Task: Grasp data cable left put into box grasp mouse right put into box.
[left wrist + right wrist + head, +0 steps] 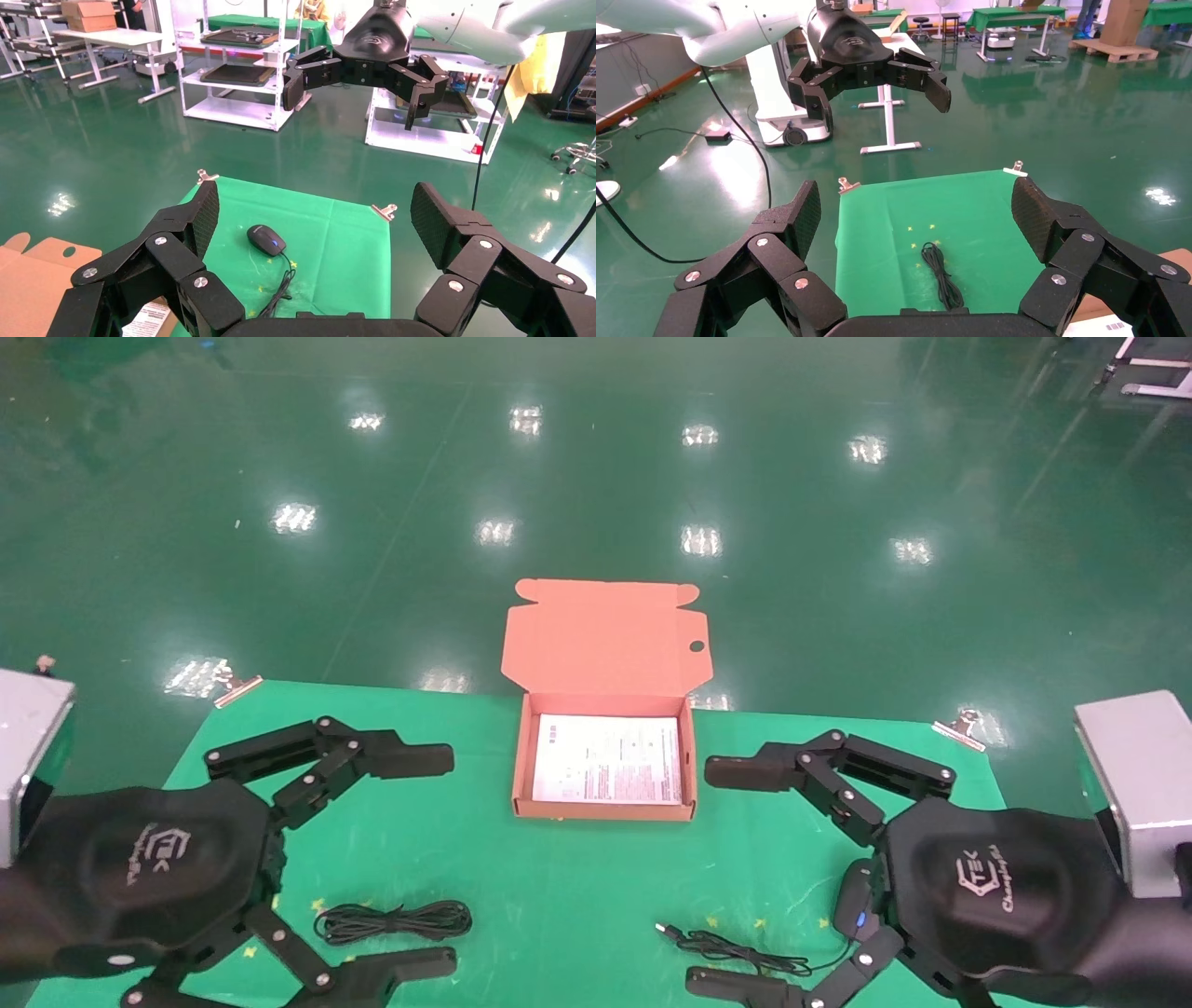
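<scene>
My grippers: left gripper point(445, 859) and right gripper point(708, 876) black, silver screws, white logos; grey wrist blocks.

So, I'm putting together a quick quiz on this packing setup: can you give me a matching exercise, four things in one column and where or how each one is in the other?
Things:
1. data cable
2. mouse
3. box
4. white printed sheet

Places or states:
A. lying flat inside the box
B. at the table's far middle, lid flap standing open
C. on the green cloth below the open left gripper
D. partly hidden under the open right gripper, cord trailing toward the table's middle

Pairs: 1-C, 2-D, 3-B, 4-A
</scene>
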Controlling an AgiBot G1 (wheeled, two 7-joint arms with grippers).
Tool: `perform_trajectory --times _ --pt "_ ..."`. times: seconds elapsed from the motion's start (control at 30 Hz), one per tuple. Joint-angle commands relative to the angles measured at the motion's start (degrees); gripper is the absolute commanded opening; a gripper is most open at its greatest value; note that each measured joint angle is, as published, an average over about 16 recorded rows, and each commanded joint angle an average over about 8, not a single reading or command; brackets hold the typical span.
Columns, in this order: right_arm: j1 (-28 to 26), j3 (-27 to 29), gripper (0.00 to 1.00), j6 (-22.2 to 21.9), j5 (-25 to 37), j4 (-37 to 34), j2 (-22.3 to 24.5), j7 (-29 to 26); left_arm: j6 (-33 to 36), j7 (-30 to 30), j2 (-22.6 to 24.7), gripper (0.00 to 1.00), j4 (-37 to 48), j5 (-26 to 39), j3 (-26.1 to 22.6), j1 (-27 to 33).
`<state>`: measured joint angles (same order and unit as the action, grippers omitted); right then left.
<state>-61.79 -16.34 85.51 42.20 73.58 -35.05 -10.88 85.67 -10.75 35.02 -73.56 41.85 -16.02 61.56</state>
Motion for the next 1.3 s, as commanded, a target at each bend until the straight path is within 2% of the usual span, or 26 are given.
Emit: perform_trajectory --times 0.03,1.0,1.13,1.3 --pt "0.0 0.0 1.00 0.0 0.0 0.0 0.0 0.0 0.0 0.0 0.0 1.00 0.0 0.0 0.0 0.0" --pt "-0.1 -0.1 1.00 -0.1 0.5 0.0 0.1 0.0 0.1 0.1 0.2 1.00 -0.6 1.6 -0.6 1.2" --pt "-2.7 -2.0 1.00 0.5 5.7 1.2 0.7 -0.3 0.4 -1.0 0.7 1.00 -1.4 6.4 -2.8 4.3" --pt "-12.4 -9.6 1.00 3.6 21.2 3.4 0.1 0.6 1.5 -2.8 2.3 1.00 -2.0 16.0 -7.5 9.5"
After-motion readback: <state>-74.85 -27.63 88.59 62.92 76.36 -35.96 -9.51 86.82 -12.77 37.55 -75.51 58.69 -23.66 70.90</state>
